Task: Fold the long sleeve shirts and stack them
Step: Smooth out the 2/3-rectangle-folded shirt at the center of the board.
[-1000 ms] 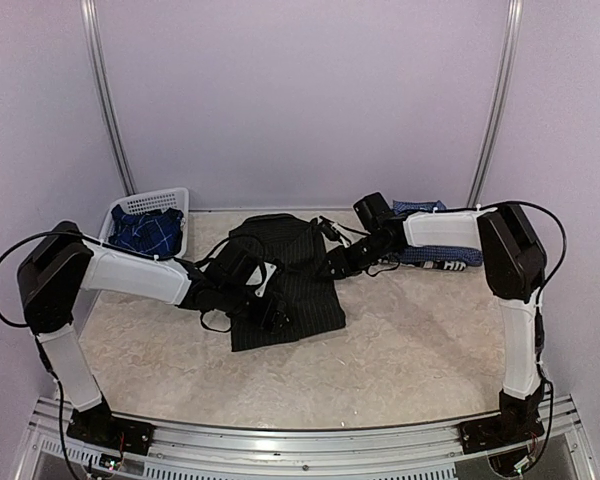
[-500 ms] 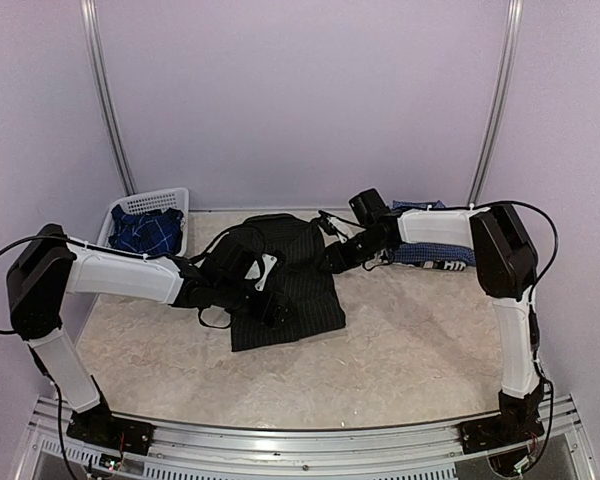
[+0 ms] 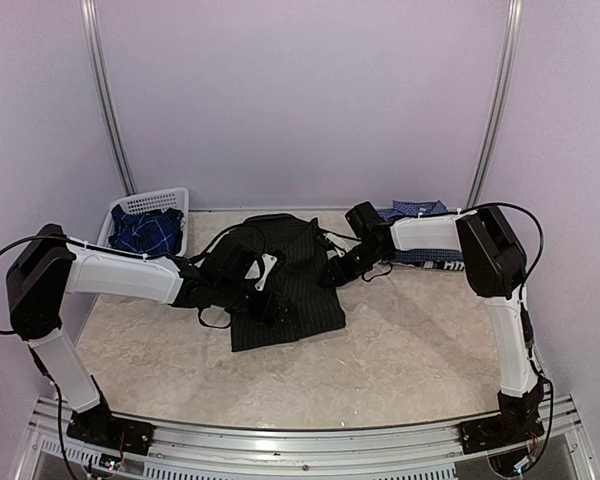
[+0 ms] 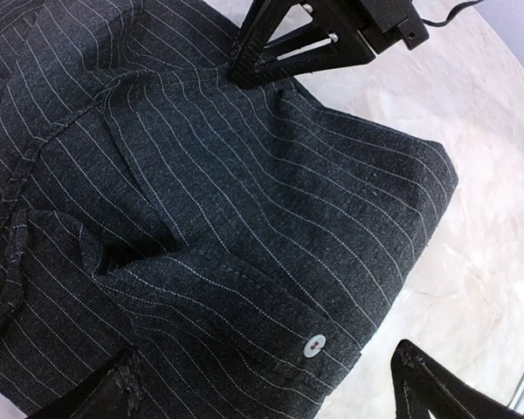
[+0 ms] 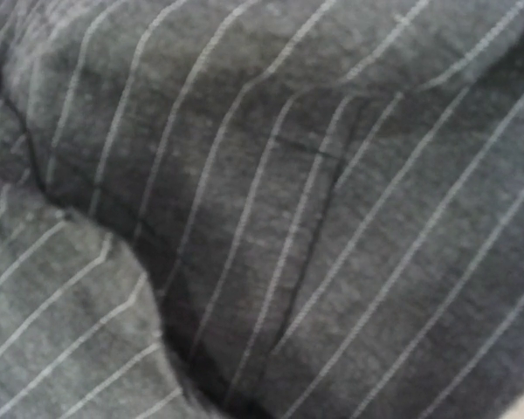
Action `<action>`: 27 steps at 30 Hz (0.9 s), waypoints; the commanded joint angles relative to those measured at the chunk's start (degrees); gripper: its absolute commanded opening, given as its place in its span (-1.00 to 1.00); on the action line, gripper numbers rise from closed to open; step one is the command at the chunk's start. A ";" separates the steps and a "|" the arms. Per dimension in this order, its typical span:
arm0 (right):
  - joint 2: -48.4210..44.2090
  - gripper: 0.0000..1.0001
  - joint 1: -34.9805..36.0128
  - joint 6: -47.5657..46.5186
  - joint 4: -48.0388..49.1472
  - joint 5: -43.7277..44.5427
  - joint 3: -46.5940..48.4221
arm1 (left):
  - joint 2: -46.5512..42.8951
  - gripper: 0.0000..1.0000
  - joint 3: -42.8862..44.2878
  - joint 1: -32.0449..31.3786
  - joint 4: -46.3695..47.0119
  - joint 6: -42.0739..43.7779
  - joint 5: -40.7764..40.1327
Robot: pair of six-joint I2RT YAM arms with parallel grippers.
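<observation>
The black pinstriped shirt lies partly folded mid-table. My left gripper hovers over its left half, open. In the left wrist view its fingertips stand wide apart over a buttoned cuff of the shirt. My right gripper is at the shirt's right edge, and its tip meets the cloth in the left wrist view. The right wrist view shows only pinstriped cloth close up, with no fingers. The blue-and-white checked shirt lies folded at the back right. The dark blue plaid shirt sits in the basket.
The white lattice basket stands at the back left against the wall. The marbled tabletop runs in front of the shirts. Metal rails line the near edge, and upright poles stand at the back corners.
My right gripper has moved down onto the black shirt's right edge, uncovering more of the checked shirt. My left arm shifted slightly up over the shirt, then held.
</observation>
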 commanded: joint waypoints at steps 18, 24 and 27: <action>-2.22 -1.00 0.41 -3.66 -5.56 2.70 6.74 | -2.78 0.87 -1.90 -0.23 0.75 -0.04 -6.52; -0.26 -1.00 0.41 -6.70 -8.20 5.11 11.78 | -4.27 0.87 -2.26 -0.19 0.37 0.29 -7.99; 0.48 -1.00 0.40 -8.15 -8.75 5.64 13.87 | -4.10 0.87 -2.23 -0.16 0.18 0.31 -8.42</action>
